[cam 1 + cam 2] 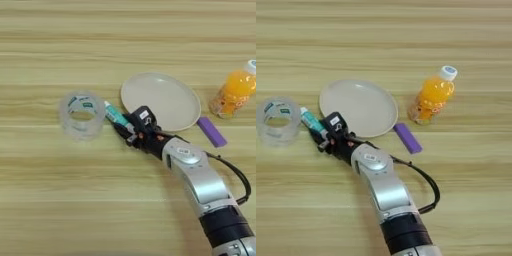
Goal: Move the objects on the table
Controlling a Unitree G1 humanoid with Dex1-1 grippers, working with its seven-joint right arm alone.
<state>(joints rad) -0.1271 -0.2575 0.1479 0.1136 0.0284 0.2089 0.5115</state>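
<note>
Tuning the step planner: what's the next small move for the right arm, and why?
Probably close the tool on the tube and lift a little. The tool sits right at the tube's lower end, beside the plate and the tape roll; whether it already grips can't be read.

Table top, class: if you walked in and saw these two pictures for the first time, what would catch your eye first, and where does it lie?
The silver forearm reaches up from the bottom right, its gripper at the small teal-and-white tube left of centre. Beside the tube stands a clear tape roll at the left. A pale round plate lies mid-table, with a purple block and an orange-juice bottle to its right.
</note>
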